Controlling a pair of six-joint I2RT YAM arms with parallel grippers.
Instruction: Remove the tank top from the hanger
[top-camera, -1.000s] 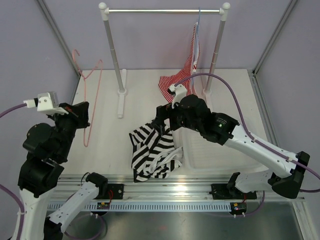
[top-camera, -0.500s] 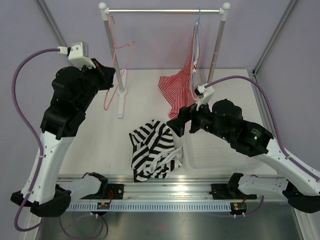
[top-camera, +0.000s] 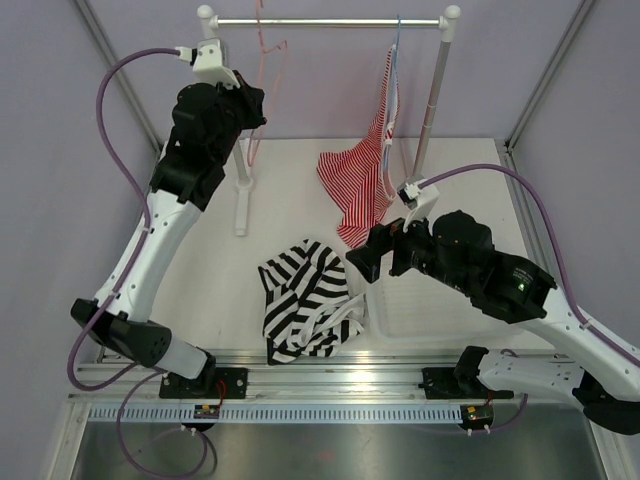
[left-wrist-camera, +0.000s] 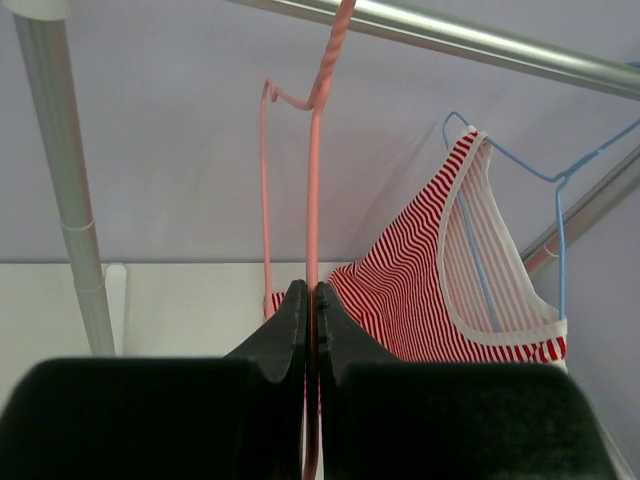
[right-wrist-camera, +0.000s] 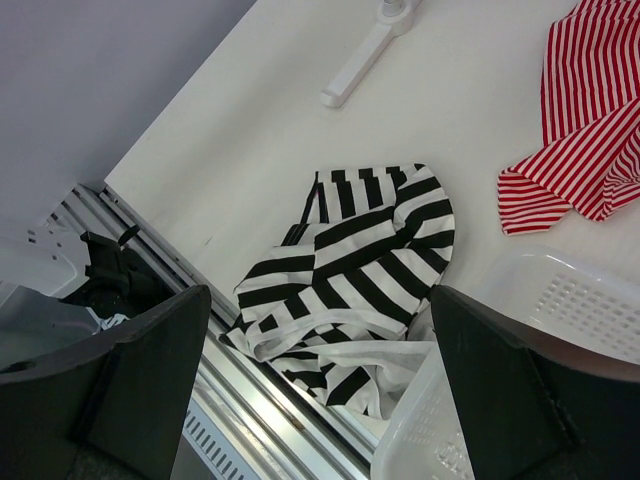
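Note:
The black-and-white striped tank top (top-camera: 305, 310) lies crumpled on the table near the front edge, off the hanger; it also shows in the right wrist view (right-wrist-camera: 350, 270). My left gripper (top-camera: 245, 105) is raised by the rack and shut on the bare pink wire hanger (top-camera: 264, 50). In the left wrist view my left gripper (left-wrist-camera: 309, 292) pinches the hanger (left-wrist-camera: 314, 190), whose hook reaches the rail. My right gripper (top-camera: 362, 262) is open and empty, above and to the right of the tank top, with its jaws wide apart in its wrist view (right-wrist-camera: 320, 300).
A clothes rack rail (top-camera: 330, 21) spans the back on two posts. A red-and-white finely striped top (top-camera: 352, 180) hangs from a blue hanger (left-wrist-camera: 560, 230) at the rail's right end, with its hem on the table. A white basket (top-camera: 430, 305) stands right of the tank top.
My left arm has lifted the pink hanger from the left of the table up to the rail. My right gripper has moved a little up and to the right.

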